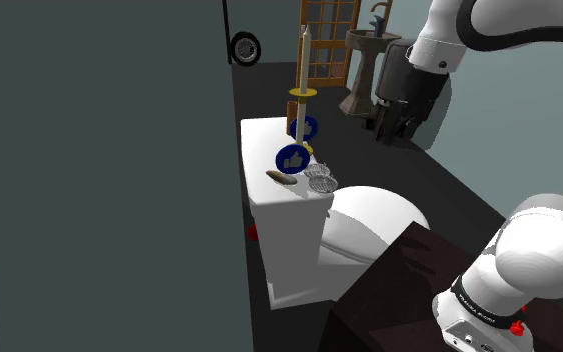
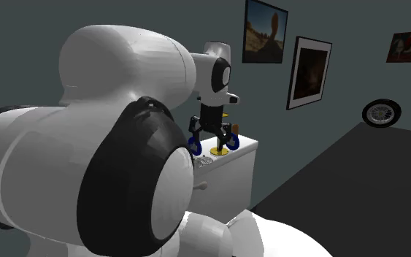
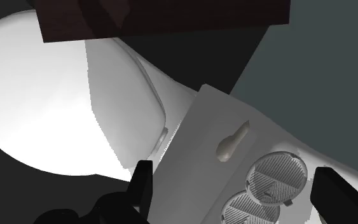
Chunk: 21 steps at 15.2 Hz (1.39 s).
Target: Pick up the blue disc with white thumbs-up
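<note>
Disc (image 1: 291,158) on edge, blue face upright, thumb upward; jaws wide, empty.

White toilet tank (image 1: 289,235) carries blue discs (image 1: 291,158) and grey ribbed discs (image 1: 321,184).

The shoulder view sits high beside the dark stand (image 1: 399,285), looking down and across at the white toilet tank (image 1: 284,225) from a middling distance. The second exterior view is pressed close behind the arm (image 2: 101,146) — its bulk hides that picture's left — and seems to face the same tank (image 2: 239,160) from the stand's side. The wrist view looks along the gripper (image 3: 233,170), close above the tank (image 3: 199,156), with the stand (image 3: 158,16) beyond.
</note>
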Motion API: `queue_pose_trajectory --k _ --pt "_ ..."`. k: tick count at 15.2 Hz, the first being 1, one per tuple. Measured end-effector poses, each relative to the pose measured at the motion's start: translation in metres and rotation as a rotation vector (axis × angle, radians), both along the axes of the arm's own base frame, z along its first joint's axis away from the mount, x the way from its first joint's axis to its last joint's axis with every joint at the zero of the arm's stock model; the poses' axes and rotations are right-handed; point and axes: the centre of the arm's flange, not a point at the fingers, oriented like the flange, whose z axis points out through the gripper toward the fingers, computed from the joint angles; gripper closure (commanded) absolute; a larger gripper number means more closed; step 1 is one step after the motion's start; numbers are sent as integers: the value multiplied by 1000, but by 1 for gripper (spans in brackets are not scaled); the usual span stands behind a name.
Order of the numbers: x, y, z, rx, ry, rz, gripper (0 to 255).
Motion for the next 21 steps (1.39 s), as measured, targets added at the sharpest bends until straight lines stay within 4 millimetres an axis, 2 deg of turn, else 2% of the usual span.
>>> queue_pose_trajectory --k 2,5,7,11,15,18,21 --pt "3 4 -2 0 -7 -4 0" --pt "20 21 -10 2 -50 -29 0" --pt "37 36 -24 3 -81 -47 0" --pt "65 61 -40 7 -151 -87 0" --pt "105 91 -52 10 -220 -125 0" --pt "128 112 -60 13 -273 -155 0" --pt "141 120 -69 16 -297 -169 0"
